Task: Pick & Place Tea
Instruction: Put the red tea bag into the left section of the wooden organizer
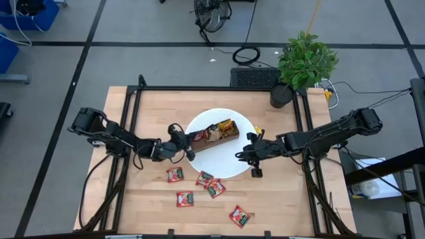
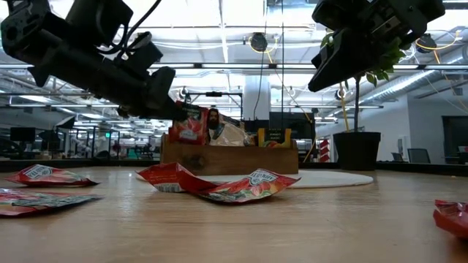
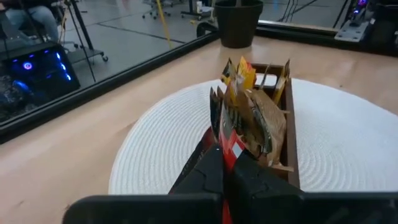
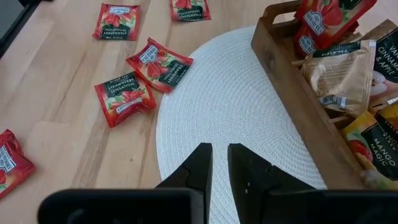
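wooden table (image 1: 279,199): white mat (image 1: 229,167), red sachets (image 1: 206,180)

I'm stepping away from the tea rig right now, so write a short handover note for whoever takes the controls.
Left gripper: shut on a red sachet, holding it at the near end of the wooden tray, not yet released.
Right gripper: nearly closed, holding nothing, hovering over the white round mat beside the tray.
Done: the tray on the mat already holds red, tan and yellow sachets standing upright.
Left: drop the held sachet into the tray, then collect five loose red sachets lying on the table in front of the mat.
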